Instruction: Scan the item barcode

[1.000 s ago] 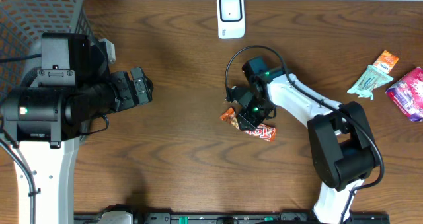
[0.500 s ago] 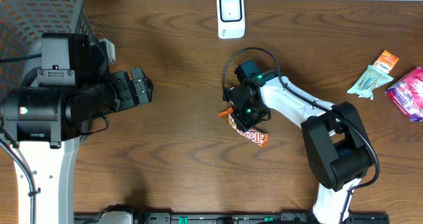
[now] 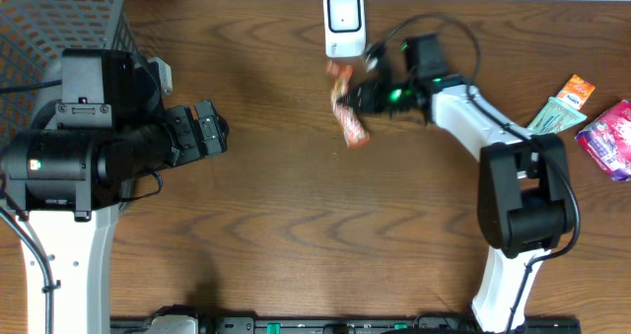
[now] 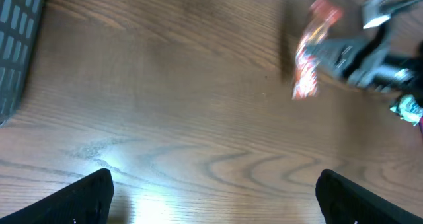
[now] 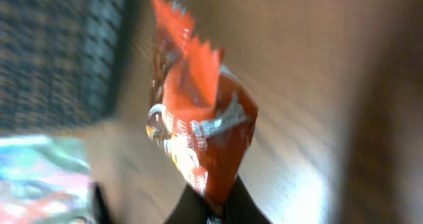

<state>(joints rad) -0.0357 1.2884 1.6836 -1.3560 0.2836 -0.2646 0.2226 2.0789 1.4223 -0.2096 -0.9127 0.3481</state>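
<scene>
The orange snack packet (image 3: 347, 112) is pinched in the right tool (image 3: 363, 101) just below the white scanner (image 3: 344, 24), its long axis aimed scannerward, while the left tool (image 3: 212, 129) is seen spread, well apart.

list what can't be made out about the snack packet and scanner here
- snack packet barcode: right wrist view, motion blur smears the print.
- right hand: overhead, grip too small and blurred.
- scanner face: overhead, too small.
- pink pack: overhead, cut by right edge.

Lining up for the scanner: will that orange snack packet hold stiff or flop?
Probably floppy: the snack packet looks crinkled, pinched by the right hand at one spot. Thin film, so likely light and apt to swing. Glossy surface could slip.
</scene>
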